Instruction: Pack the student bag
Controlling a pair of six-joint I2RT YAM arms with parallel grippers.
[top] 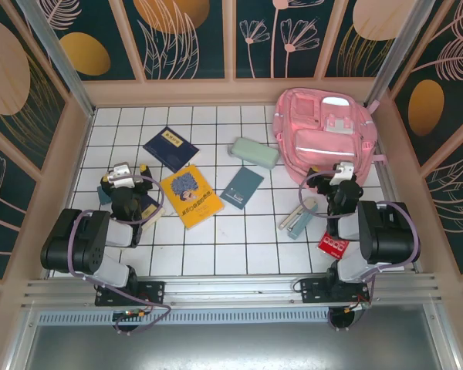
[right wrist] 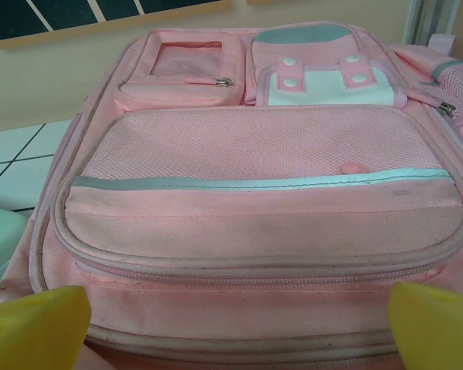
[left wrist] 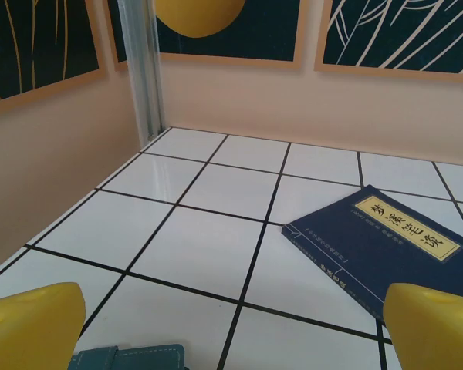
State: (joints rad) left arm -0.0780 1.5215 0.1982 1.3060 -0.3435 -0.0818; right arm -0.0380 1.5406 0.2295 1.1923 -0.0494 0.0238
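Note:
The student bag, a large pink backpack, lies flat at the back right of the tiled floor with its zip pockets facing up. My right gripper hovers just in front of its near edge, open and holding nothing. In the right wrist view the student bag sits close ahead, and the right gripper has its yellow fingertips spread wide before the closed front zip. My left gripper is at the left, also open. The left gripper hangs over a teal wallet, its fingertips far apart.
A navy book, a yellow book, a teal notebook and a mint pencil case lie mid-floor. Pens and a red packet lie near the right arm. A teal wallet lies under the left gripper, the navy book ahead.

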